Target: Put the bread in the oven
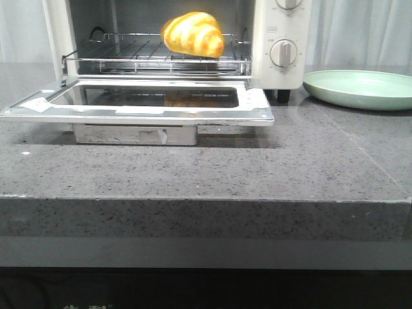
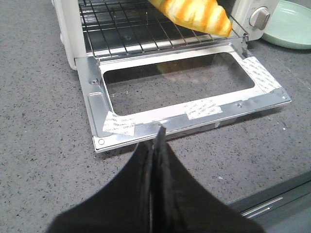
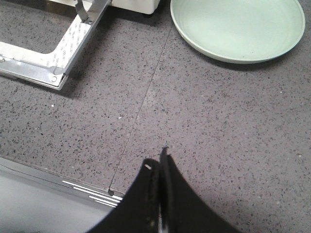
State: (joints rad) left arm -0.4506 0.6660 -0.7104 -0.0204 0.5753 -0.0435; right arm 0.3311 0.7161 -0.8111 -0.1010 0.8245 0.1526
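Observation:
The golden orange striped bread (image 1: 193, 33) lies on the wire rack (image 1: 154, 55) inside the cream-white oven (image 1: 277, 26); it also shows in the left wrist view (image 2: 197, 14). The oven door (image 1: 138, 103) hangs open and flat over the counter. My left gripper (image 2: 159, 132) is shut and empty, just in front of the door's front edge (image 2: 194, 116). My right gripper (image 3: 160, 158) is shut and empty over bare counter, in front of the plate. Neither gripper shows in the front view.
A pale green round plate (image 1: 360, 88) sits empty on the counter right of the oven, also in the right wrist view (image 3: 238, 26). The oven's knobs (image 1: 283, 53) face forward. The grey speckled counter (image 1: 206, 167) ends at a front edge near both grippers.

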